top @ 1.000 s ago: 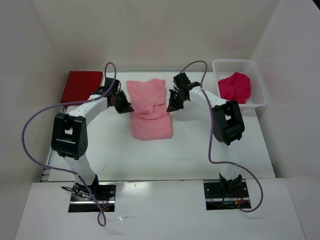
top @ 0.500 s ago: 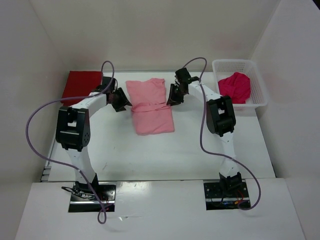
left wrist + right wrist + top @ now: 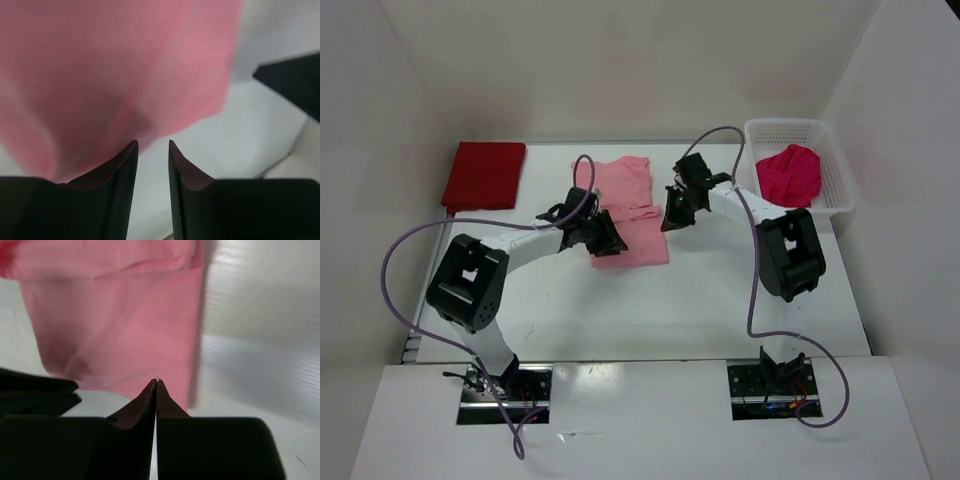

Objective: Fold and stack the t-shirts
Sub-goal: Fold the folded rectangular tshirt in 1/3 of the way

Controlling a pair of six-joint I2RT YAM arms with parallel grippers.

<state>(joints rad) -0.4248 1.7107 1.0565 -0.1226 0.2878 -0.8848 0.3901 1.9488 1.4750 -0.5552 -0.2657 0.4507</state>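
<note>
Three t-shirts, catalogued from the middle of the white table (image 3: 700, 300) outward.

1. Light pink shirt (image 3: 638, 185): partly folded at the table's middle, with the wrinkled wider part toward the far side and a smooth folded panel toward the near side.
2. Dark red shirt (image 3: 483, 175): folded into a flat rectangle at the far left corner, well apart from the pink one.
3. Magenta-crimson shirt (image 3: 790, 173): bunched in a heap inside the white mesh basket (image 3: 832, 170) at the far right.

Left gripper (image 3: 604, 241): hung over the pink shirt's near left edge, its fingers (image 3: 120, 165) a narrow gap apart and holding nothing.

Right gripper (image 3: 673, 214): was at the pink shirt's right edge, its fingers (image 3: 145, 400) pressed tip to tip. No cloth was caught between them.
</note>
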